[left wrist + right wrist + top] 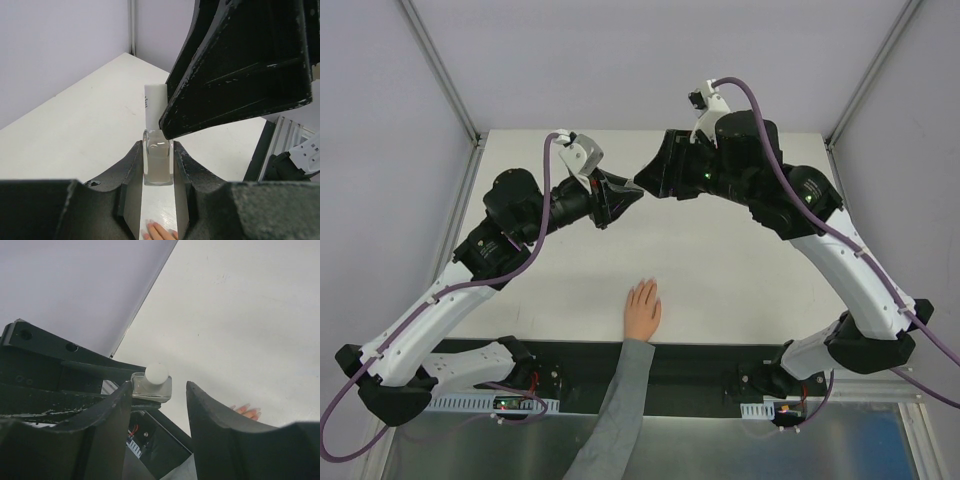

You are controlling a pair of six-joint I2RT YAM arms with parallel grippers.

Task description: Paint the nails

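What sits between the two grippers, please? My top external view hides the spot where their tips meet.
Observer: The left wrist view shows the left gripper shut on a small clear nail polish bottle, held upright.
Operator: Is its cap on?
Observer: Yes, a white cap sits on top of the bottle.
Operator: Is the right gripper holding that cap?
Observer: No. In the right wrist view the right gripper is open, with its jaws wider apart than the cap, which shows in the gap between them.
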